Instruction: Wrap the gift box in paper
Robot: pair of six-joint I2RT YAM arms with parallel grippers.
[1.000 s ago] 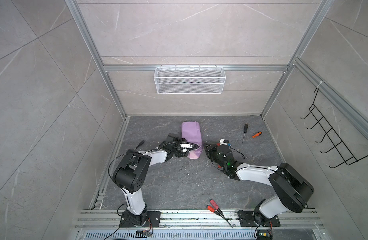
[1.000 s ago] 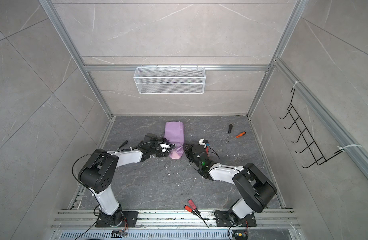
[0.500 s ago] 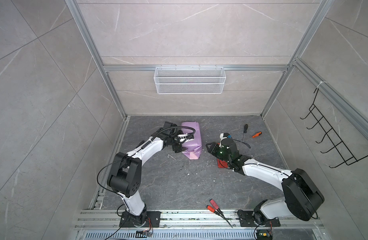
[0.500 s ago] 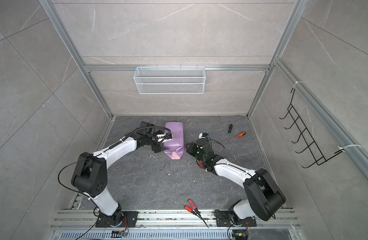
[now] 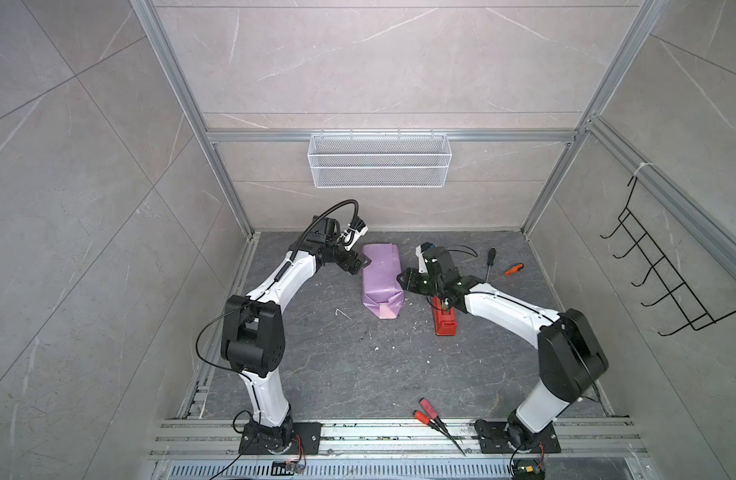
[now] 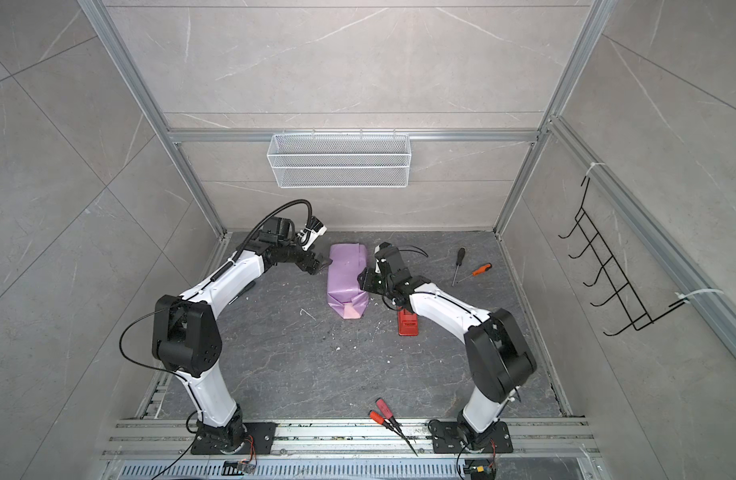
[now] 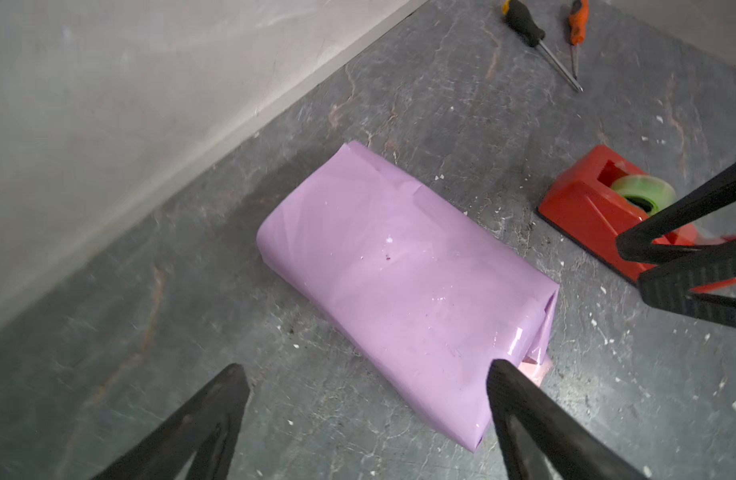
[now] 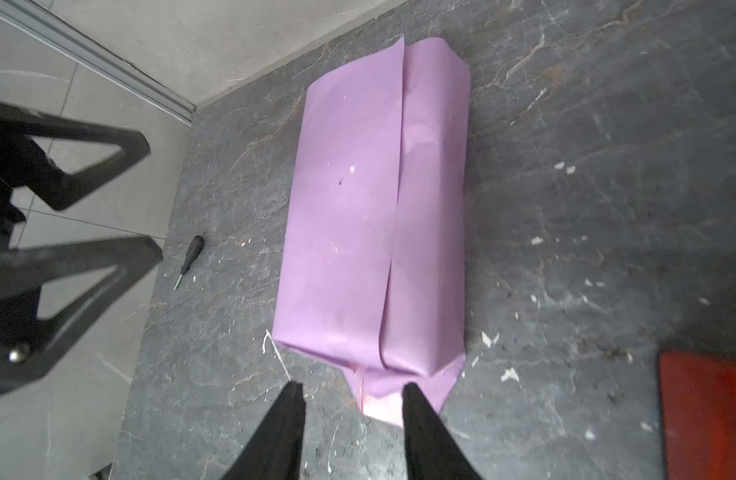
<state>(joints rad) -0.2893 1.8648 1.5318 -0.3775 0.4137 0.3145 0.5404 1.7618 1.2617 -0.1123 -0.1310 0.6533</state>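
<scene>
– Left wrist view: where was the paper?
– Wrapped into a lilac parcel, far-middle counter. The left gripper gaped empty beside it; the right gripper stood parted, holding nothing.

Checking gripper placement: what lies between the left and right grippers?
The lilac paper parcel lies between the left gripper and the right gripper; both top views show this.
</scene>
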